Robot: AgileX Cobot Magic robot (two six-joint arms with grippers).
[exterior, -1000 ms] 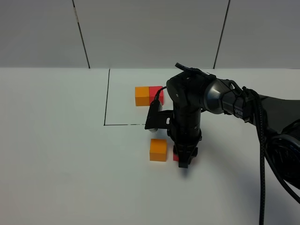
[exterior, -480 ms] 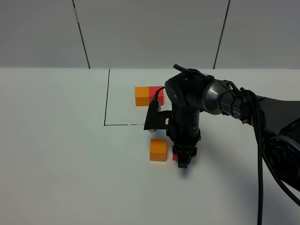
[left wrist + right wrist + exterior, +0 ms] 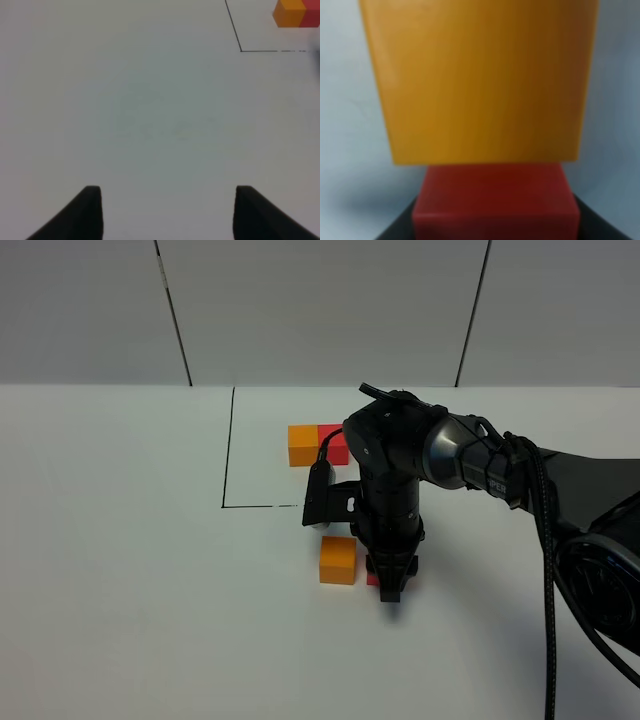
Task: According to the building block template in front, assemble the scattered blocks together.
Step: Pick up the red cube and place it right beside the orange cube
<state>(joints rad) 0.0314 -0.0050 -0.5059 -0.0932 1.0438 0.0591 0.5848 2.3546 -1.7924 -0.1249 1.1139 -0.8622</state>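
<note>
The template, an orange cube [image 3: 303, 445] flush with a red cube [image 3: 337, 447], lies inside the black-lined corner at the back; it also shows in the left wrist view [image 3: 296, 12]. The loose orange cube [image 3: 338, 560] sits in front of the line. My right gripper [image 3: 388, 582] points down just to its right, shut on the loose red cube [image 3: 372, 579], which is mostly hidden by the fingers. In the right wrist view the red cube [image 3: 495, 200] is close to the orange cube [image 3: 480, 80]. My left gripper [image 3: 167, 212] is open and empty over bare table.
A thin black line [image 3: 228, 445] marks the template area on the white table [image 3: 120, 570]. The right arm's black cable [image 3: 550, 560] hangs at the right. A white panelled wall [image 3: 320, 310] stands behind.
My right gripper has shifted slightly left with the red cube, narrowing the gap to the orange cube. The orange cube and template have not moved.
</note>
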